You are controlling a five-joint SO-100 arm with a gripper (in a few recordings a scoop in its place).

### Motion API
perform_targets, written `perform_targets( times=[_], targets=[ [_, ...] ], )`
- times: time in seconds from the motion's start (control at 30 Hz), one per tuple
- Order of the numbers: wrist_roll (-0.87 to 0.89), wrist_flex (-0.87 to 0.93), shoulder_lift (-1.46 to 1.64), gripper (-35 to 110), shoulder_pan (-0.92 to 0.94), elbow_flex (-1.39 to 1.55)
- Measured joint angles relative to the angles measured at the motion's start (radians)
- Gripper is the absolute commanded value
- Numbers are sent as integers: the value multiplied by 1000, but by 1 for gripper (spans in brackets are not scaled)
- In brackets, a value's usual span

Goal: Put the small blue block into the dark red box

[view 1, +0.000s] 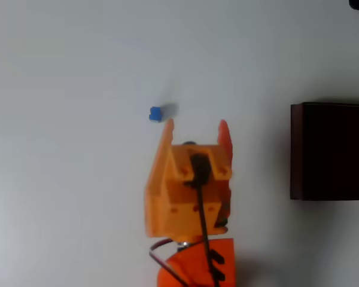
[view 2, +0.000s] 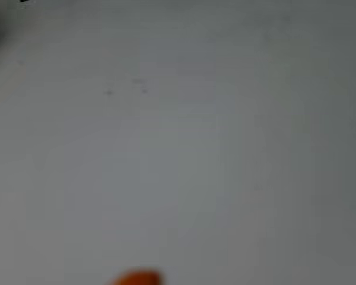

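In the overhead view, the small blue block lies on the white table, a tiny bright blue cube-like piece with slightly uneven edges and a soft grey shadow trailing off its right side. It looks far smaller than anything else in the scene. It rests flat on the bare surface, just beyond and a little left of the tip of the left finger.

The orange gripper reaches up from the bottom edge of that view, a black cable running down the back of its blocky body. Its two fingers are spread wide apart with bare table showing between them; nothing is held. The left finger is a broad, paler orange plate ending in a point near the block but apart from it, while the right finger is a narrower, redder tip.

The dark red box stands at the right edge, well apart from the block and the gripper. Its thin maroon wall frames a near-black interior, and part of it runs out of the picture.

The wrist view is blurred: pale grey table surface, with a small orange fingertip rising at the bottom edge.
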Motion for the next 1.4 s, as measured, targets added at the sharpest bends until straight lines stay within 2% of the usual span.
perform_targets(
  times=[0.4, 0.63, 0.8, 1.1, 1.2, 1.4],
  targets=[
    [20, 14, -123, 29, -51, 57],
    [48, -247, -287, 29, -84, 107],
    [-35, -422, -291, 30, -52, 150],
    [-92, -431, -302, 30, -77, 218],
    [-92, -460, -417, 29, -121, 213],
    [-89, -724, -787, 29, -175, 146]
  ],
)
